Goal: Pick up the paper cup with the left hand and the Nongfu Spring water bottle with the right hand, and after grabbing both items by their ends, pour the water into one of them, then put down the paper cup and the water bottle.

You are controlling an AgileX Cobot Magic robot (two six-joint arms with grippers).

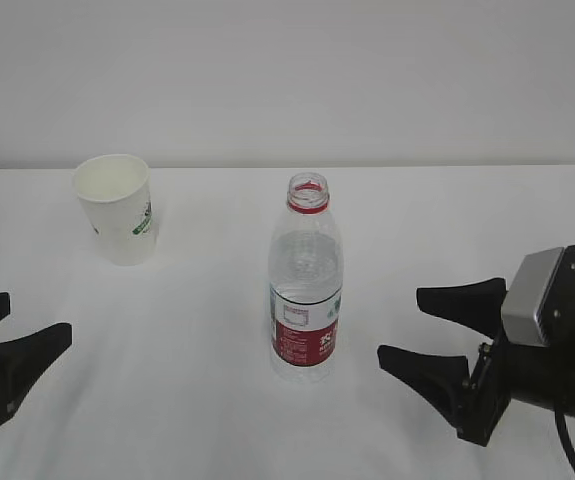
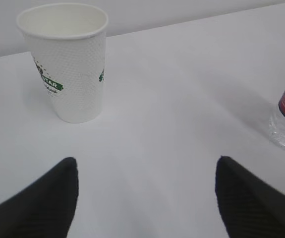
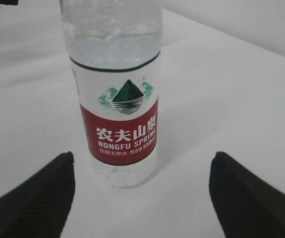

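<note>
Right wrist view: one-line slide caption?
Open right end effector faces the upright, capless Nongfu Spring water bottle on the white table, not yet touching it.

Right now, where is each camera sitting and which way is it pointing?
Exterior view: in front of the table, angled slightly down at the paper cup and water bottle; both claws show, left claw, right claw.
Left wrist view: behind the open left claw, facing the paper cup.
Right wrist view: behind the open right claw, facing the water bottle.
Shared: the bottle appears in all three.

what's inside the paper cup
Only the cream inner wall near the rim of the paper cup shows; its own wall hides the bottom, so any contents cannot be seen.
</note>
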